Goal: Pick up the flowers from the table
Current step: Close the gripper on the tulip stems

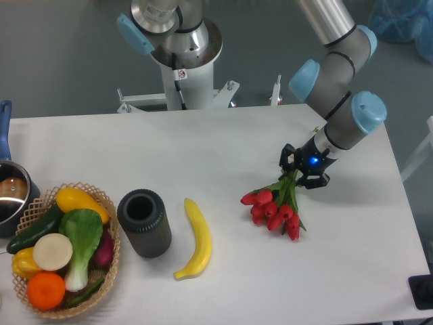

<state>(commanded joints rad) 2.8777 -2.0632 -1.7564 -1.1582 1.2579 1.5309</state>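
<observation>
The flowers point(274, 208), a bunch of red tulip buds with green stems, are at the right part of the white table point(230, 142). The buds point down-left and the stems run up-right into my gripper point(295, 177). The gripper is shut on the green stems. The buds look just above or barely touching the tabletop; I cannot tell which. The stem ends are hidden behind the black fingers.
A yellow banana point(196, 240) lies left of the flowers. A dark cylindrical cup point(143, 222) stands beside it. A wicker basket point(108, 271) of vegetables and fruit sits at the front left. A pot point(9, 193) with a blue handle is at the left edge.
</observation>
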